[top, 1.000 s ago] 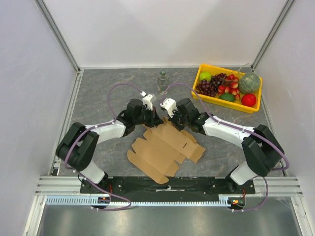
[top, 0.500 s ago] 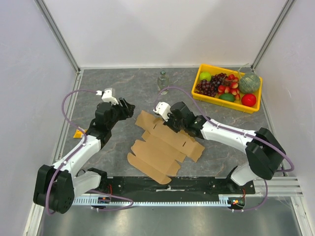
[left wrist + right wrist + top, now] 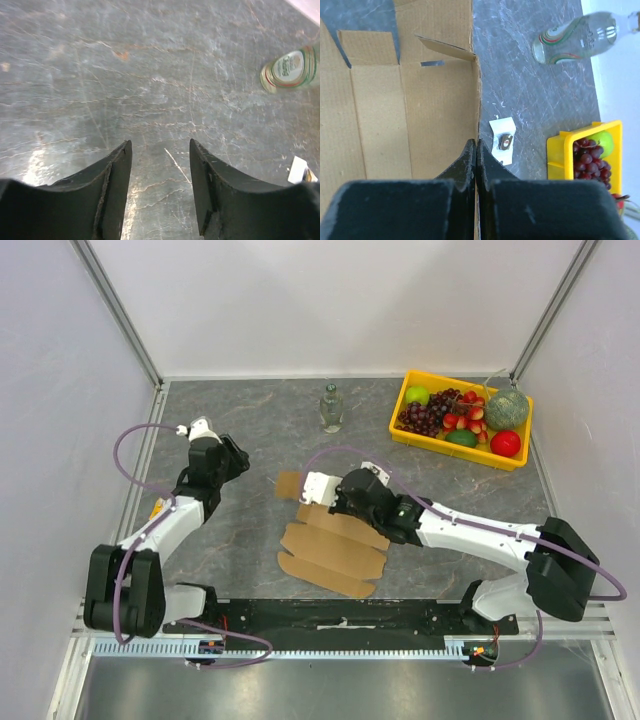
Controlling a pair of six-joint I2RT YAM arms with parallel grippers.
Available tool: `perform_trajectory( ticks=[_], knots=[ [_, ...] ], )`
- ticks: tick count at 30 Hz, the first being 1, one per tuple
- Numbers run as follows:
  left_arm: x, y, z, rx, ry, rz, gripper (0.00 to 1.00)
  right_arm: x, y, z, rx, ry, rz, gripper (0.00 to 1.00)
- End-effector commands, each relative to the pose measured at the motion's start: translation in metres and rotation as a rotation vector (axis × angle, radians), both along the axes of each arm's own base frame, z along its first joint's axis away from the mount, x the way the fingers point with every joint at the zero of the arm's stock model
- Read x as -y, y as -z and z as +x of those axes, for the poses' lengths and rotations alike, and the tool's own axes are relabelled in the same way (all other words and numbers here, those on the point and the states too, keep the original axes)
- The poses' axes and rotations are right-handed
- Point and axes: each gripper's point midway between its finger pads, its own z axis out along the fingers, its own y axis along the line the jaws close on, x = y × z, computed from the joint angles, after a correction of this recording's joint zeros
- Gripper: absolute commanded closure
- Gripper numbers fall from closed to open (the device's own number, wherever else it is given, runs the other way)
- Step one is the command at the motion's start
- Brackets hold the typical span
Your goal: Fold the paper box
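Box [image 3: 330,555] partly under right arm [image 3: 470,530] from above, cropped at wrist view's edges; bottle [image 3: 292,70] cropped, blurry; tray [image 3: 556,155] cropped.

Overhead view: the paper box [image 3: 335,550], a brown die-cut cardboard sheet, lies on the grey table [image 3: 250,420] in front of the arm bases. The right gripper [image 3: 320,488] is at its far edge, and the left gripper [image 3: 236,456] is well apart to the left over bare table. A glass bottle [image 3: 330,408] stands beyond the sheet, and a yellow tray [image 3: 450,448] of fruit occupies the far right corner.
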Motion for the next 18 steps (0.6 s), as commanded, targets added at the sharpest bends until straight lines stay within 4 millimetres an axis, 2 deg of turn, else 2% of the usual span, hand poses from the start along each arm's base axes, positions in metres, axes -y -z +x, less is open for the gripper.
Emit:
perform_trajectory(
  ticks=[1, 5, 7, 10, 18],
  knots=[
    [0.032, -0.012, 0.023, 0.059, 0.162, -0.071, 0.47, -0.002, -0.023, 0.000, 0.143, -0.067, -0.065, 1.00],
    [0.061, -0.006, 0.024, 0.077, 0.334, -0.118, 0.52, -0.004, -0.021, -0.005, 0.167, -0.092, -0.111, 1.00],
    [0.079, 0.002, 0.018, 0.070, 0.442, -0.156, 0.58, -0.006, -0.021, -0.009, 0.184, -0.107, -0.114, 1.00],
    [0.094, 0.010, 0.008, 0.077, 0.527, -0.205, 0.64, -0.007, -0.023, -0.013, 0.205, -0.109, -0.103, 1.00],
    [0.129, 0.019, -0.035, 0.150, 0.753, -0.306, 0.66, -0.006, -0.034, -0.009, 0.269, -0.066, -0.025, 1.00]
  ],
)
